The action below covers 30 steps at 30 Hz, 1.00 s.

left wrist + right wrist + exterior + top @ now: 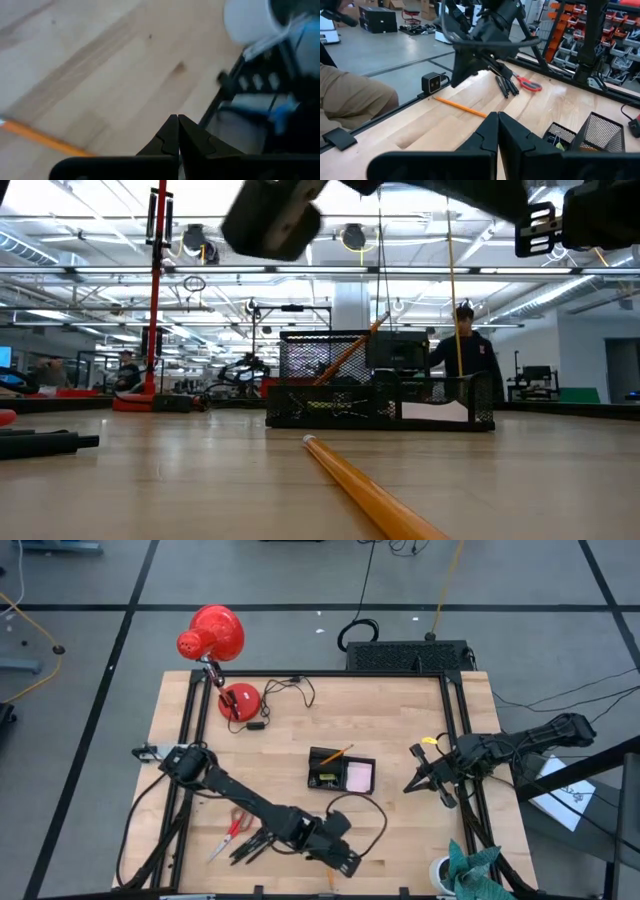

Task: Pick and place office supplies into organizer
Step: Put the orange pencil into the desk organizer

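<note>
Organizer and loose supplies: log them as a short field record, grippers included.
organizer: mid-table, one orange pencil leaning out, pink sticky-note pad inside
scissors: on table, left of left arm's wrist
black pens: on table beside scissors
loose pencil: flat on table near front edge
left gripper: shut, empty, above front edge
right gripper: shut, empty, right side

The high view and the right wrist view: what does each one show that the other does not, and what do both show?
Only the high view shows the whole red lamp and the pink pad in the organizer. Only the right wrist view shows the right tool shut, and a person's leg beside the table. Both show the scissors, the black pens, the organizer and the left arm.
</note>
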Motion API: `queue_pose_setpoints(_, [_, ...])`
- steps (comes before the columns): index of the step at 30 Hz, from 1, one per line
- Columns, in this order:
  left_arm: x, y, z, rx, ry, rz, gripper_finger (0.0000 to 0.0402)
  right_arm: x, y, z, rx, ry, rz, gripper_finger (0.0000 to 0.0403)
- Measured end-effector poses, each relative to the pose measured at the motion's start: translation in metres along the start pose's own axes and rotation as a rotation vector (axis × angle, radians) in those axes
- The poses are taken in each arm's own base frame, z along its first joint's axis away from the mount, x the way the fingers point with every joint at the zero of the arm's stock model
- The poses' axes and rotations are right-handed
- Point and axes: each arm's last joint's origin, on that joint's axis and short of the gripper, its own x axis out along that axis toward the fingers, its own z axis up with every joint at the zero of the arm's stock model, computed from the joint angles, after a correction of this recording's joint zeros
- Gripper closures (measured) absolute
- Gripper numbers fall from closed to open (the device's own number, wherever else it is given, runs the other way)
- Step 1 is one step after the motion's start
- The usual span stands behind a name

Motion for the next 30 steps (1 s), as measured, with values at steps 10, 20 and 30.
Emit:
queue_pose_setpoints(10, [-0.004,0.012,-0.021,-0.360,0.005,0.166,0.0333,0.000,0.000,0.000,-0.001,0.002,0.001,0.0403])
queue_pose_setpoints(20, [0.005,0.036,-0.017,-0.442,0.015,0.289,0.0203,0.000,0.000,0.002,-0.009,-0.016,-0.002,0.0403])
queue_pose_setpoints(30, [0.017,0.064,0.018,-0.518,0.135,0.351,0.0188,0.000,0.000,0.003,-0.008,-0.027,-0.003,0.0403])
